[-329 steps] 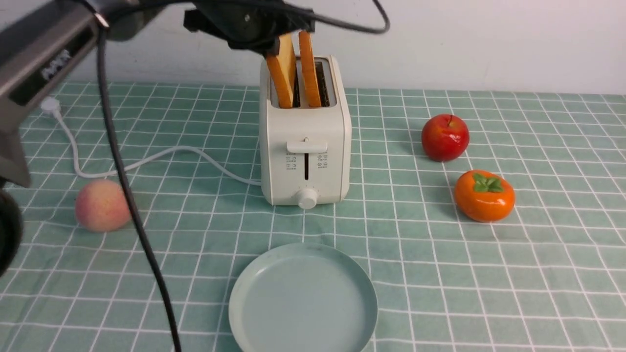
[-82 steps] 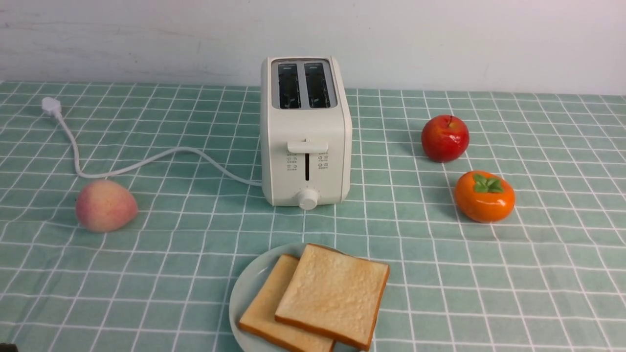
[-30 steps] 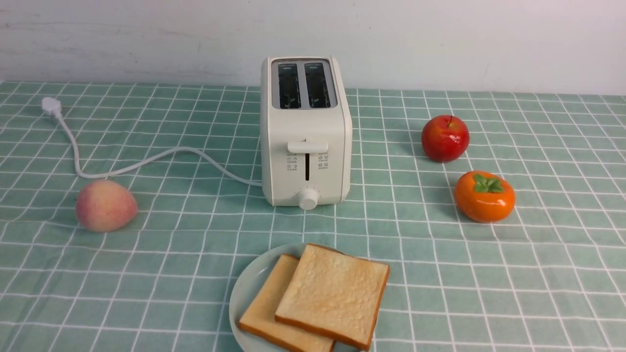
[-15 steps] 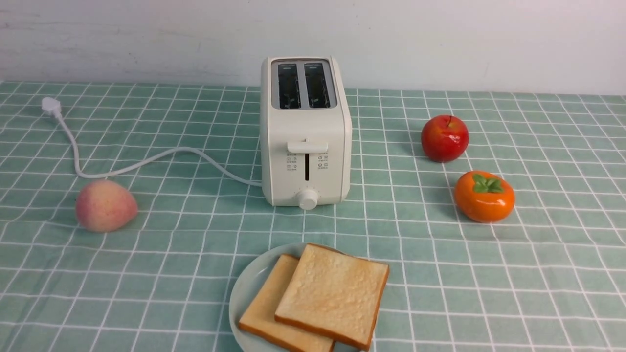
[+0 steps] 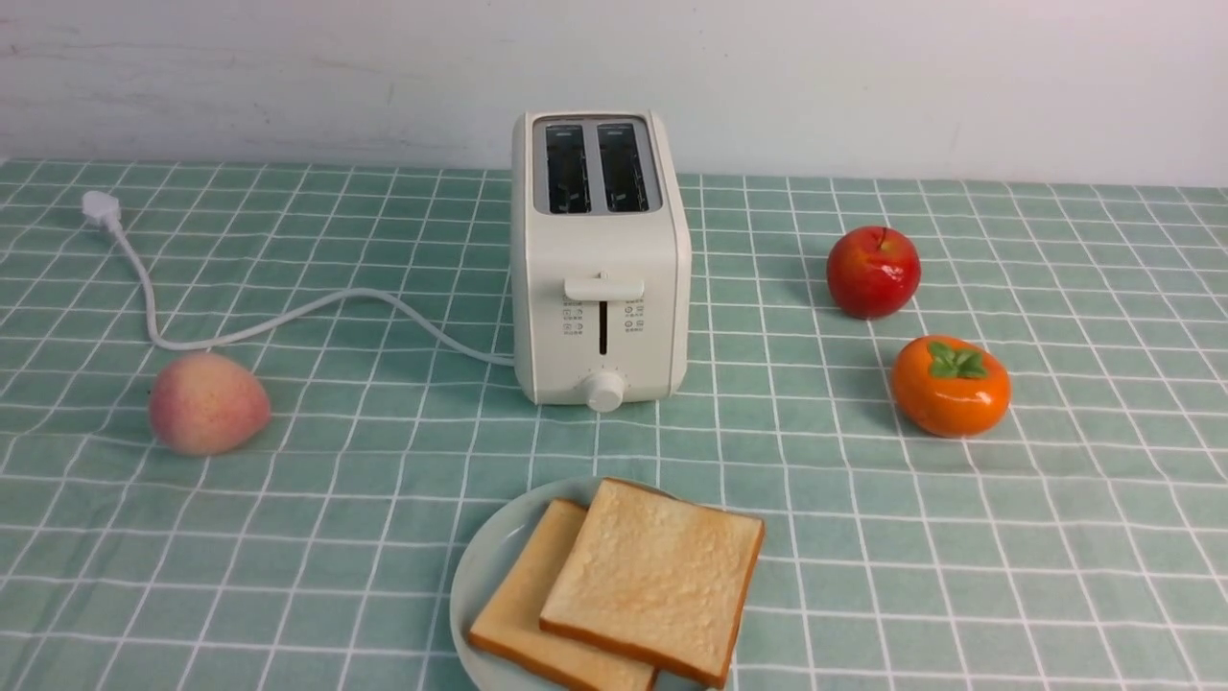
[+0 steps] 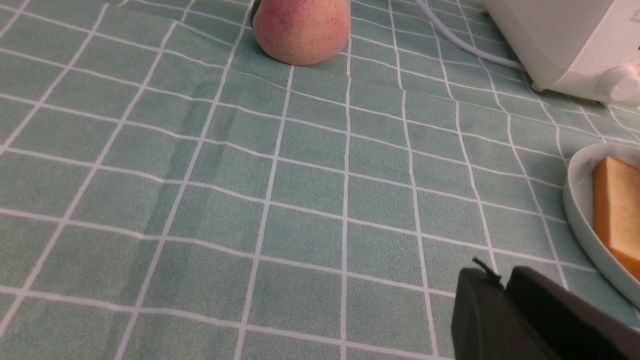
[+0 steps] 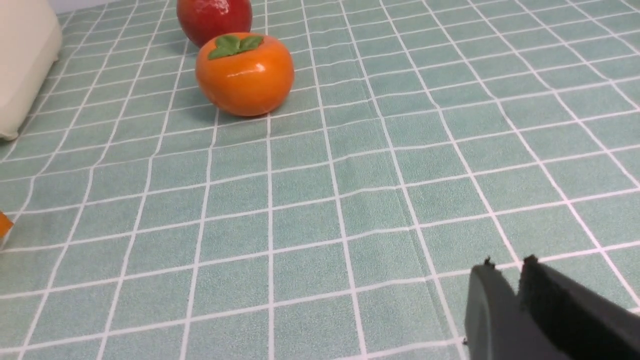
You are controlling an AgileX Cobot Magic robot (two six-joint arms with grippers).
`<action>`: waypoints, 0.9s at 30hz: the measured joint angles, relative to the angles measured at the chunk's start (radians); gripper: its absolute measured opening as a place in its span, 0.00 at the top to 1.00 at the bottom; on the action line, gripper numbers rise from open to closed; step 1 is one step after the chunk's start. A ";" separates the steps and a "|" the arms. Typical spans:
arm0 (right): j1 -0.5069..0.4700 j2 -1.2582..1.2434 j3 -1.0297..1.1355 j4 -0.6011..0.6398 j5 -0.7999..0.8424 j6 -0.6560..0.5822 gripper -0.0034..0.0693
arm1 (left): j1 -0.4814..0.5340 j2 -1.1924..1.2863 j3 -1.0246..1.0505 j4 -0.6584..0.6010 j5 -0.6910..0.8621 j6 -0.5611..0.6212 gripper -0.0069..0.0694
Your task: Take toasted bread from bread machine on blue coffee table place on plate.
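- pale green tablecloth (image 5: 288,499) with a thin white grid all over
- boxy cream-white toaster (image 5: 600,259), dark slots, white cord (image 5: 288,312)
- two golden speckled toast slices (image 5: 652,576), orange-brown crusts
- plain pale blue-green plate (image 5: 489,566)
- shiny red apple (image 5: 873,271)
- glossy orange persimmon (image 5: 950,386), green leaf cap
- pinkish-yellow peach (image 5: 207,403)
- black grippers in both wrist views

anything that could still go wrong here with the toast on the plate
The upper slice of toasted bread overhangs the plate rim on the right, so a nudge might slide it onto the blue coffee table. The left tool sits low near the plate; a careless move could bump it.
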 joint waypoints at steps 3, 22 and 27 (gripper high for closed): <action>-0.001 0.000 0.000 0.001 0.000 0.000 0.83 | 0.000 0.000 0.000 0.000 0.000 0.000 0.82; -0.001 0.000 0.000 0.002 0.000 0.000 0.80 | 0.000 0.000 0.000 0.000 -0.001 0.000 0.81; -0.001 0.000 0.000 0.002 0.000 0.000 0.79 | 0.000 0.000 0.000 0.000 -0.001 0.000 0.81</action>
